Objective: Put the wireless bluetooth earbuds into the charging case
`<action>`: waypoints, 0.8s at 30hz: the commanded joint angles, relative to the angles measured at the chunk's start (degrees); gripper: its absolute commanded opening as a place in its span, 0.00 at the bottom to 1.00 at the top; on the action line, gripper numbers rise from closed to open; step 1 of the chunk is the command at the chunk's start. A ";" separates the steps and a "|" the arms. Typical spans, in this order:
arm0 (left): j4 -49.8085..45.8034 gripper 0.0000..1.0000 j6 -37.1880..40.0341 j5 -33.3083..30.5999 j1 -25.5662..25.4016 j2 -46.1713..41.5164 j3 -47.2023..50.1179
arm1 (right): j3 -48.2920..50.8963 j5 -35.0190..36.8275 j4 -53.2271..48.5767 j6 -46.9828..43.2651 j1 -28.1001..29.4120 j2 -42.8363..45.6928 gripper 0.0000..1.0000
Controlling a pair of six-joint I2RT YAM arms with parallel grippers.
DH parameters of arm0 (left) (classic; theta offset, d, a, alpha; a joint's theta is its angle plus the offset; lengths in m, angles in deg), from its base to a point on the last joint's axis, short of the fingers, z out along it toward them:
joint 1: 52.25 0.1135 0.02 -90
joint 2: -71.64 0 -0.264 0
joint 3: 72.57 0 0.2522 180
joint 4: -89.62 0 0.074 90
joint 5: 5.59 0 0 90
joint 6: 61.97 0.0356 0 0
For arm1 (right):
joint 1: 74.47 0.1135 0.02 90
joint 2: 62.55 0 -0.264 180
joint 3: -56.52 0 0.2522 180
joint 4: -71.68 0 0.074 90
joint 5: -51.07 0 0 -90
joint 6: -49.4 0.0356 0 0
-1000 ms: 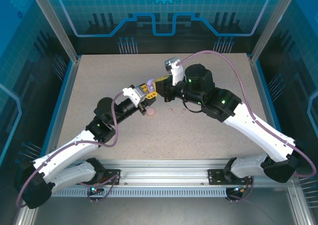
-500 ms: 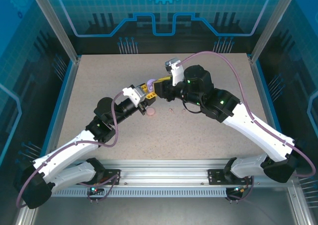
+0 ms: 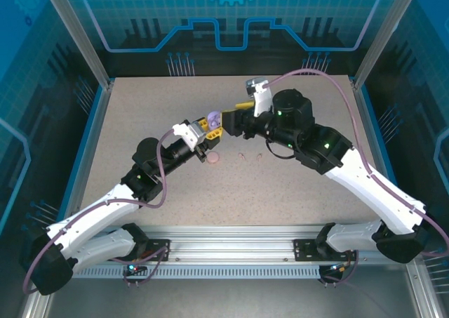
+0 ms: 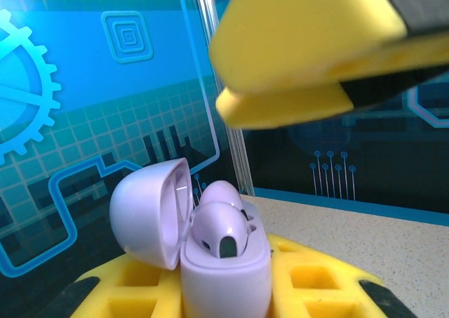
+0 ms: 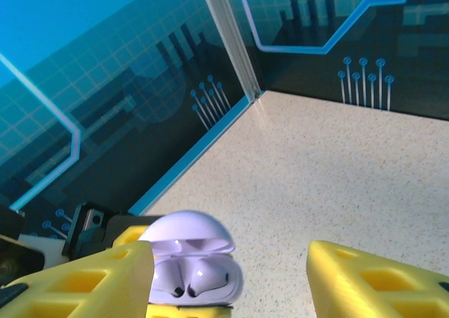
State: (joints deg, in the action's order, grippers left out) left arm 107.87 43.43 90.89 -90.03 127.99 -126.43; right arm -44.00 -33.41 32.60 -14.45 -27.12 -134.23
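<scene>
A purple charging case [image 4: 226, 276] is held with its lid [image 4: 147, 209] swung open, my left gripper [image 3: 208, 130] shut on its body. Two purple earbuds [image 4: 221, 228] sit inside it. In the right wrist view the same case [image 5: 210, 290] shows both buds [image 5: 208, 279] side by side under the raised lid. My right gripper [image 5: 228, 262] stands open just beside the case, nothing between its yellow fingers [image 5: 372, 283]; one finger [image 4: 302, 48] hangs above the case in the left wrist view. Two pale pink earbuds [image 3: 242, 154] [image 3: 259, 155] lie on the table.
A small pink round case [image 3: 212, 159] lies on the speckled table [image 3: 280, 184] just below the held case. Blue-patterned opaque walls [image 3: 91, 128] and metal posts enclose the table on the left, back and right.
My right gripper has opened and drawn back to the right, away from the purple case. The left gripper has stayed still, holding the case.
</scene>
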 commanded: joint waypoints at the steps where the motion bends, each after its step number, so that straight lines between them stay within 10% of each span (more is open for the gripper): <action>1: 2.50 0.00 0.12 1.25 -0.42 -0.54 -2.11 | -3.45 -0.46 -2.56 1.31 -2.10 0.97 0.60; 24: 1.78 0.00 -1.03 1.15 -0.45 0.50 -0.77 | -40.33 -10.27 -31.45 -1.55 -6.89 -30.14 0.57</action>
State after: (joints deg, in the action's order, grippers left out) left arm 107.85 43.02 91.59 -90.03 128.30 -126.43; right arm -82.21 -41.30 5.10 -15.17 -34.02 -164.59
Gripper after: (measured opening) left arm 0.238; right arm 0.576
